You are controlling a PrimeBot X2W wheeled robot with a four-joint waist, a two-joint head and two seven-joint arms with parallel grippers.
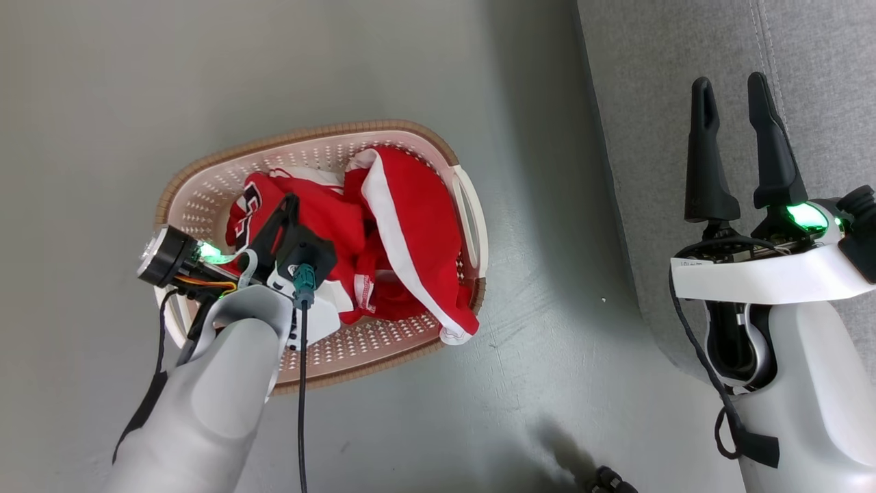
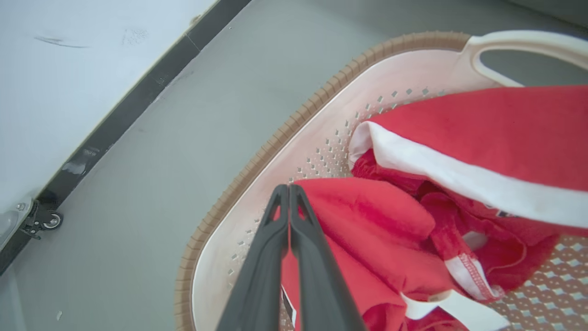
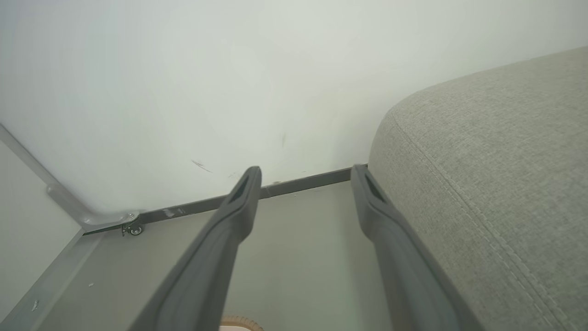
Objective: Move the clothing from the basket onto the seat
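The basket stands on the floor, left of the seat. It holds the clothing: a red jersey with dark lettering and a red garment with wide white trim draped over the right rim. My left gripper reaches down into the basket. In the left wrist view its fingers are pressed together at the jersey's edge, and red fabric shows between them. The trimmed garment lies to the right, inside the basket wall. My right gripper hovers open and empty beside the seat.
Grey floor surrounds the basket. A white wall panel with a dark base strip and a small caster wheel stands beyond it. A dark cable hangs from my left wrist. A small dark object lies on the floor at the bottom edge.
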